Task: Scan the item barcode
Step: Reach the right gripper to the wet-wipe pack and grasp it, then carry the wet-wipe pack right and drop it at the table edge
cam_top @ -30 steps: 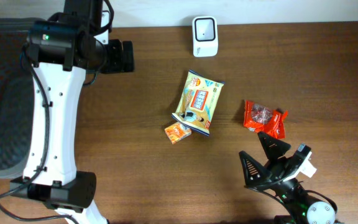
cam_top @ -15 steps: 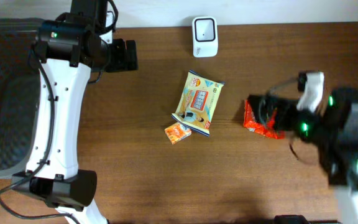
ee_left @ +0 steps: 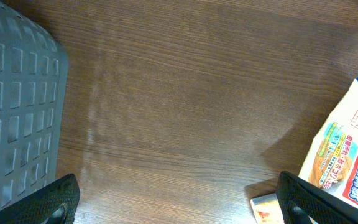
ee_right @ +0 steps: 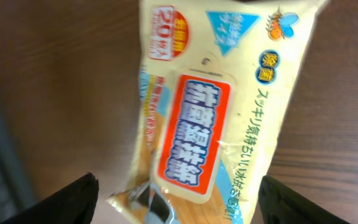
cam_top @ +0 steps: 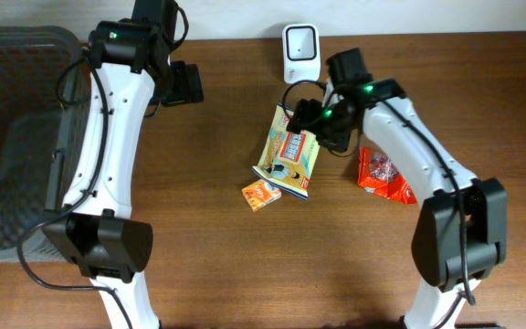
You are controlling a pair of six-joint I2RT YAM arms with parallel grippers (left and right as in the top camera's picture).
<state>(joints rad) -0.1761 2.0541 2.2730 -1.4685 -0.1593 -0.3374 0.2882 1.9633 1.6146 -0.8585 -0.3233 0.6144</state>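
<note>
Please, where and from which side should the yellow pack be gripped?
Grip the pack across its narrow width, by the two long edges, coming straight down from above. It lies flat on the table, and the open right gripper is still above it.

Open tabletop [cam_top: 199, 210] left of wipes pack [cam_top: 290, 151]

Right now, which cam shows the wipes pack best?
Right wrist: the pack nearly fills the frame and its front label is readable. Overhead shows the pack small, with its top end partly hidden. Left wrist catches only one end of it at the frame's right edge.
</note>
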